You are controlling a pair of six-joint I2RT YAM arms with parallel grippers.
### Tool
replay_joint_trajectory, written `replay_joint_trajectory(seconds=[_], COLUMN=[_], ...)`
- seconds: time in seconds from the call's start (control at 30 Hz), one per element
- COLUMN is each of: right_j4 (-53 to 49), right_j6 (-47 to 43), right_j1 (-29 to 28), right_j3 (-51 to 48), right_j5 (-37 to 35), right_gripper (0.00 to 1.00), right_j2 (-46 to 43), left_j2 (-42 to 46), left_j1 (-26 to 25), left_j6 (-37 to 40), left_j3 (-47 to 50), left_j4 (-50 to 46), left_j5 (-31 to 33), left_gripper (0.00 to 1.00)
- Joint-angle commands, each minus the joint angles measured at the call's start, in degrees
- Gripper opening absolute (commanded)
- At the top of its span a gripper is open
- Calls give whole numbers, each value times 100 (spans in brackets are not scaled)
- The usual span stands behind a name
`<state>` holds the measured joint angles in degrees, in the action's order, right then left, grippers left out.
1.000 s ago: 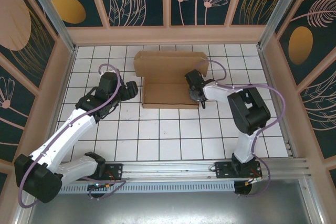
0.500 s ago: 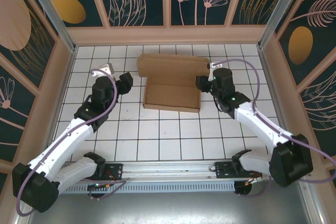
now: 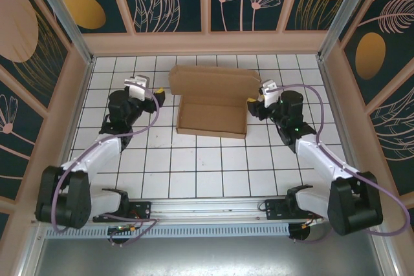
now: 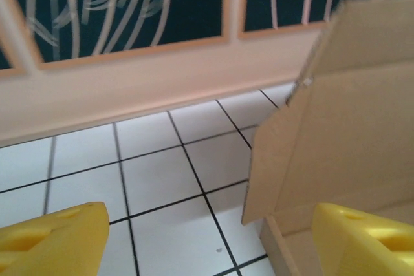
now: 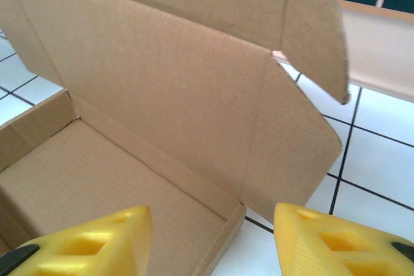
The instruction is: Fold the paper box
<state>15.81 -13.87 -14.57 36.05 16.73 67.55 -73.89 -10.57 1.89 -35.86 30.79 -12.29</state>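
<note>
Paper box (image 3: 212,116): long axis left–right, lid raised along far edge; my left pincer (image 3: 158,97) and right pincer (image 3: 251,103) spread, empty.

We see the paper box (image 3: 212,113) as matt brown corrugated cardboard, faintly ribbed. The desk (image 3: 194,166) looks smooth, white and slightly glossy. On the left hand (image 4: 207,244) and right hand (image 5: 213,237), the fingers (image 5: 84,237) are smooth yellow plastic with a soft sheen.

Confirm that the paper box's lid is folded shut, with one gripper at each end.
Not shut: the lid of the paper box stands raised at the far side, as the right wrist view shows. The left gripper and right gripper do sit at its ends.
</note>
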Motion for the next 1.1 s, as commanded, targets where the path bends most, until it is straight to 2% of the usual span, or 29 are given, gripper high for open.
replay_joint_trajectory(seconds=[0.0,0.07,0.13,0.33,0.43,0.53,0.6,0.67,0.87,1.07], right_j4=[534,512,465,291,389,551,501,457,488,379], right_j6=[-396,-524,-678,-1270,-1463,-1490,-1670,-1811,-1963,-1929], right_j1=[263,431,610,1283,1535,1688,1690,1698,1720,1548], right_j3=[182,207,208,307,405,610,834,1044,1489,1585], right_j5=[656,802,925,2045,2218,2412,2682,2920,3192,3423], right_gripper=[53,53,53,53,53,52,50,49,45,42], right_j2=[300,468,567,898,1135,1460,1700,1896,2308,2624], left_j2=[-448,-787,-1065,-2010,-2295,-2648,-2779,-2884,-3302,-3429], left_j1=[324,414,434,624,643,653,652,669,672,675], left_j6=[325,369,469,800,1249,1343,1237,1325,2192,2463], left_j3=[7,-128,-246,-870,-1168,-1353,-1471,-1710,-2791,-3051], left_j4=[999,1144,1282,1548,1295,1369,1449,1141,-723,-1233], left_j5=[-1137,-1664,-1912,-2740,-2796,-2808,-2852,-3044,-3943,-4203], left_gripper=[80,78,79,79,77,69,69,69,63,56])
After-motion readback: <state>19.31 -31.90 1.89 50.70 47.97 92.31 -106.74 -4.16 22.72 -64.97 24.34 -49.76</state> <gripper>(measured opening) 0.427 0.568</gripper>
